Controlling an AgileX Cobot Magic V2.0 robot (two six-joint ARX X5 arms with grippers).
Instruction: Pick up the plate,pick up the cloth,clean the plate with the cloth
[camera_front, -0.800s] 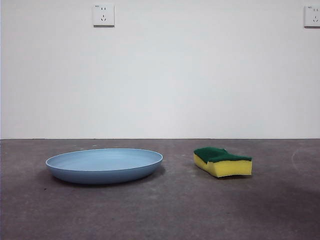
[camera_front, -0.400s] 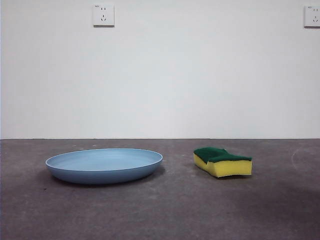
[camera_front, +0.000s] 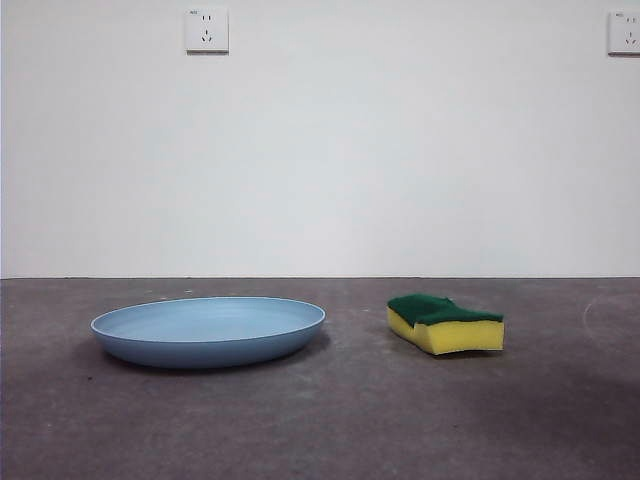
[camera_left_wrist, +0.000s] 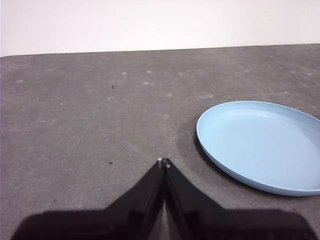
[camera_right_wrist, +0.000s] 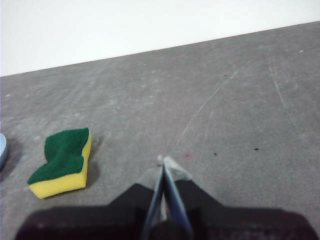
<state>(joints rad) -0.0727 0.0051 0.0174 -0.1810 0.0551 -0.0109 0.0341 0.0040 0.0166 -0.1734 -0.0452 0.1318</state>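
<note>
While both arms wait out of the front view, the plate (camera_front: 208, 332) lies flat on the grey tabletop (camera_front: 340, 420), with the sponge (camera_front: 445, 324) well apart from it, green side up. Left gripper (camera_left_wrist: 163, 162): 2 jaws pressed together, holding nothing, near the plate's rim. Right gripper (camera_right_wrist: 163, 161): likewise closed and empty, near the sponge.

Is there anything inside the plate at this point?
Nothing shows in the plate: the left wrist view shows a bare light-blue inside, though its far edge is cut off by the picture. The sponge lies apart from it on the table.
</note>
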